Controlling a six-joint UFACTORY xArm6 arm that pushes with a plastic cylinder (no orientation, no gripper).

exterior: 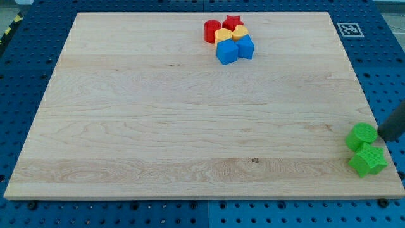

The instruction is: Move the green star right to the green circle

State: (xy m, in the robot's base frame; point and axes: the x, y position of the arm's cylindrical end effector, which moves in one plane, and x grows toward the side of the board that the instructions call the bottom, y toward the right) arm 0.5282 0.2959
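Note:
The green circle [362, 135] lies near the board's right edge at the view's lower right. The green star [367, 160] lies just below it and touches it. My dark rod enters from the view's right edge; my tip [380, 136] sits right beside the green circle, on its right side, and just above the green star's upper right.
A tight cluster sits at the view's top centre: a red circle [212, 30], a red star [233, 23], two yellow blocks [223, 34] [240, 33] and two blue blocks [227, 52] [245, 47]. A marker tag [348, 29] is at the board's top right corner. The wooden board [158, 126] lies on a blue pegboard.

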